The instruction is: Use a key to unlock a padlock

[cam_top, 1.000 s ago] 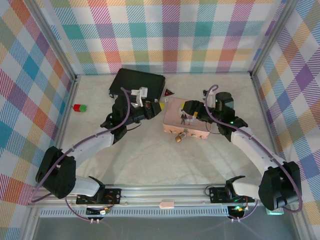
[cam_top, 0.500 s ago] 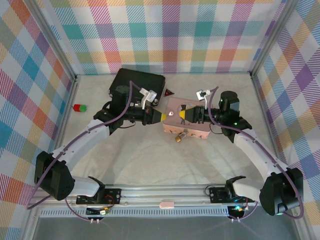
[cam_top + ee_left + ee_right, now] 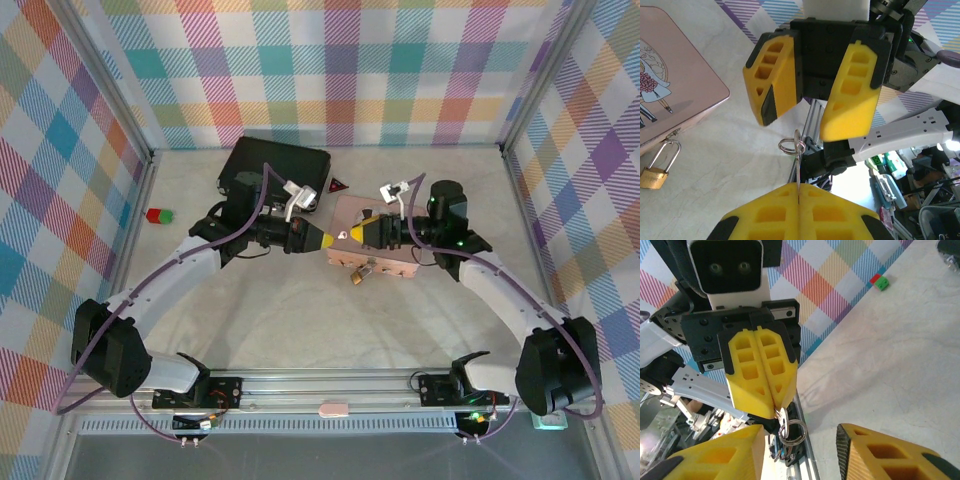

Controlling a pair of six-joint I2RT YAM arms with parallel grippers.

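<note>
1. Looking down from the top camera, I see my left gripper (image 3: 322, 238) and right gripper (image 3: 354, 232) pointing tip to tip, very close together, over the left end of the pink box (image 3: 685, 85) on the table (image 3: 300, 310).
2. My left gripper is closed and pinching the key (image 3: 797, 167). In the left wrist view the yellow pads meet flat, and the thin grey blade stands straight up out of the seam.
3. A small wire ring (image 3: 786, 146) hangs through the head of the key, at the end that faces the other arm.
4. My right gripper is partly open and holds nothing. Its two yellow fingers (image 3: 775, 75) stand apart on either side of the line of the key.
5. In the right wrist view the key head and ring sit low between my right fingertips. I cannot tell whether they are already inside the gap or just short of it.
6. The padlock (image 3: 655, 170) is at the front of the pink box, with its silvery shackle up at the box's clasp (image 3: 673, 133) and its brass body lying on the table. It is apart from both grippers, and the shackle looks closed.
7. A black case (image 3: 275, 165) lies behind my left arm, with a small red triangle (image 3: 338, 185) just to its right.
8. A red-and-green block (image 3: 158, 214) sits well off to the left, near the wall.
</note>
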